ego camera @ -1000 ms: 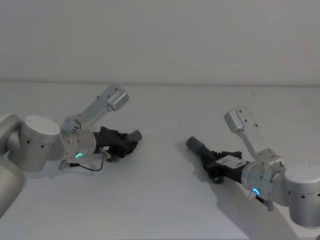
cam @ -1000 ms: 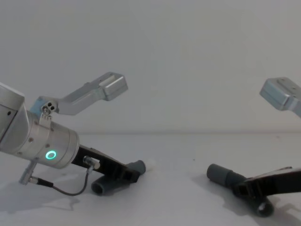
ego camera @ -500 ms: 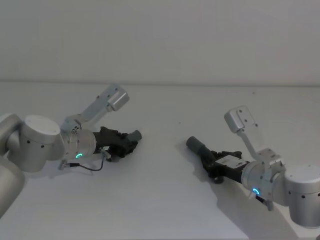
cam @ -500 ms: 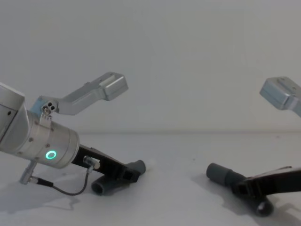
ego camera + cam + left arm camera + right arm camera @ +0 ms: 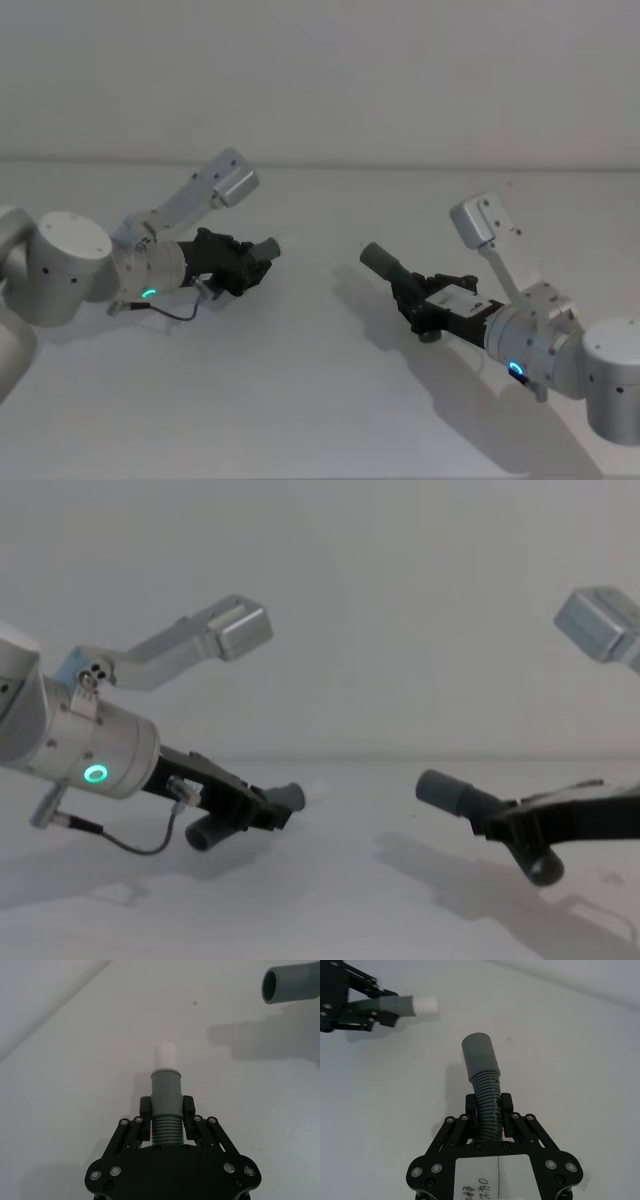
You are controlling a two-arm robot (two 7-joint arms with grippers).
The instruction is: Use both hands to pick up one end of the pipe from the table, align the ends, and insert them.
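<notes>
Ribs of the white-tipped piece (image 5: 165,1085) sit clamped in the left hand (image 5: 166,1110); the right hand (image 5: 489,1105) likewise grips the wide-cuffed piece (image 5: 480,1057), both ends projecting forward, well apart.

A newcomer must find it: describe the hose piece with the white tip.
At the left of the white table, the left tool grips a grey ribbed hose piece. The other piece, in the right tool, ends in a wide open cuff; this one ends in a narrow white tip.
</notes>
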